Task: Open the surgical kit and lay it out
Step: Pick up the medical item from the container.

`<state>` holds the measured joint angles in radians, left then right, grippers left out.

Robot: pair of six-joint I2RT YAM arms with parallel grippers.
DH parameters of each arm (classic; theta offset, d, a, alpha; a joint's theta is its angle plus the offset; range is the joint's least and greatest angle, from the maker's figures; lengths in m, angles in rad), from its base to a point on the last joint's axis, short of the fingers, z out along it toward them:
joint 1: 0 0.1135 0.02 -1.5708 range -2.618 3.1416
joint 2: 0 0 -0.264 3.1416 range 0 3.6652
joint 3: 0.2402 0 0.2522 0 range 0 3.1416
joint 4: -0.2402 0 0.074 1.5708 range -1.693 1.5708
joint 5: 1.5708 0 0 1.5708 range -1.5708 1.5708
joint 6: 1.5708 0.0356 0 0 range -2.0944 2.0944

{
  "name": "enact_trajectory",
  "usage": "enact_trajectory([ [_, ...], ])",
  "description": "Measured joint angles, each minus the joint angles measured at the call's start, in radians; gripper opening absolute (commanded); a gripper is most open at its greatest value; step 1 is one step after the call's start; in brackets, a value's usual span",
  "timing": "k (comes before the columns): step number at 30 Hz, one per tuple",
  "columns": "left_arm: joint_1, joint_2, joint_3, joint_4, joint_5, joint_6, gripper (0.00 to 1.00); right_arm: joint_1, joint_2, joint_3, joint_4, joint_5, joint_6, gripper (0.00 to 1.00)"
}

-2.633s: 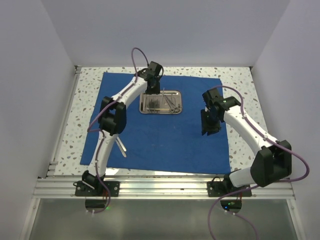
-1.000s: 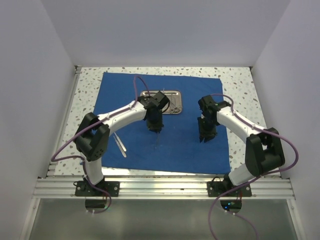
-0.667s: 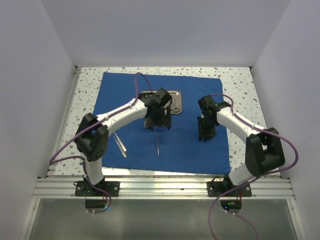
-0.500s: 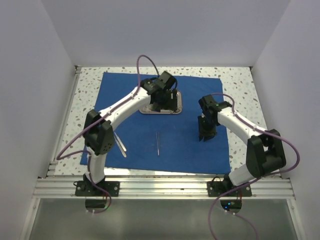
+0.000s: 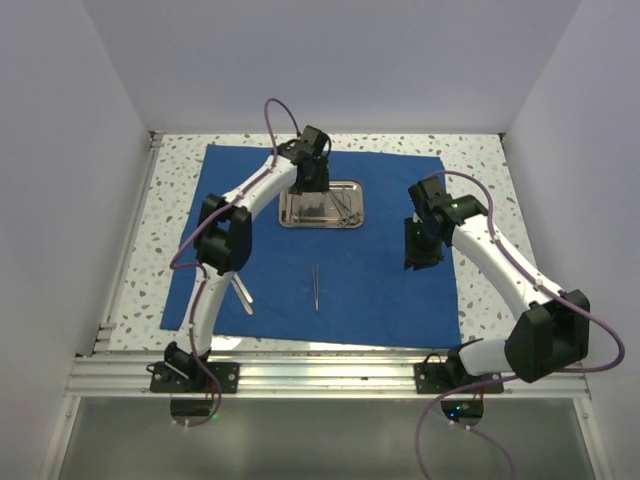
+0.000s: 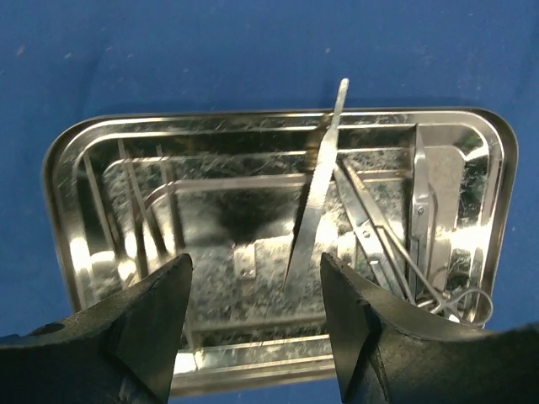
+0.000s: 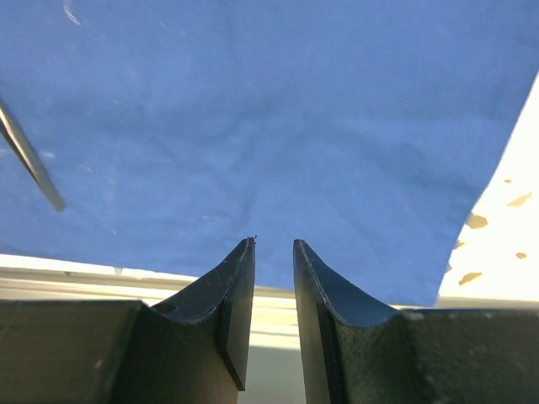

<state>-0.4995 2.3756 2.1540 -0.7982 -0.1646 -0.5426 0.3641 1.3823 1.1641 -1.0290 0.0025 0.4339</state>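
One steel tray (image 6: 253, 120) sits far-centre on the blue cloth (image 5: 380, 285) spread over the desk (image 5: 480, 160). It holds several overlapping thin instruments (image 6: 316, 194), exact count unclear. Two more lie nearer on the cloth: a straight instrument (image 5: 316, 288) at centre and tweezers (image 5: 241, 291) at left. The left claw (image 6: 253, 261) hangs apart over the tray, empty. The right claw (image 7: 274, 246) is slightly apart and empty over the cloth's right side.

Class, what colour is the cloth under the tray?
Royal blue cloth, clearest in the top external view.
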Motion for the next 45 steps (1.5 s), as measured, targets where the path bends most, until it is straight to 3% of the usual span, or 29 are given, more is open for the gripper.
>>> enact_trajectory([
  [12,-0.027,0.117,0.077,0.159,0.053,0.017,0.64,0.000,-0.020,-0.001,-0.072,0.060,0.000,0.29],
  [26,-0.032,0.221,0.190,0.184,-0.075,0.075,0.57,0.000,0.040,0.002,-0.076,0.094,-0.027,0.28],
  [29,-0.036,0.230,0.201,0.186,-0.096,0.090,0.49,0.000,0.059,0.008,-0.078,0.101,-0.038,0.28],
  [39,-0.041,0.237,0.201,0.185,-0.128,0.119,0.08,-0.002,0.100,0.023,-0.076,0.107,-0.056,0.27],
  [42,-0.044,0.237,0.201,0.189,-0.127,0.118,0.00,-0.005,0.100,0.023,-0.076,0.107,-0.058,0.27],
  [45,-0.045,0.237,0.201,0.193,-0.120,0.118,0.00,-0.006,0.100,0.023,-0.073,0.104,-0.061,0.27],
])
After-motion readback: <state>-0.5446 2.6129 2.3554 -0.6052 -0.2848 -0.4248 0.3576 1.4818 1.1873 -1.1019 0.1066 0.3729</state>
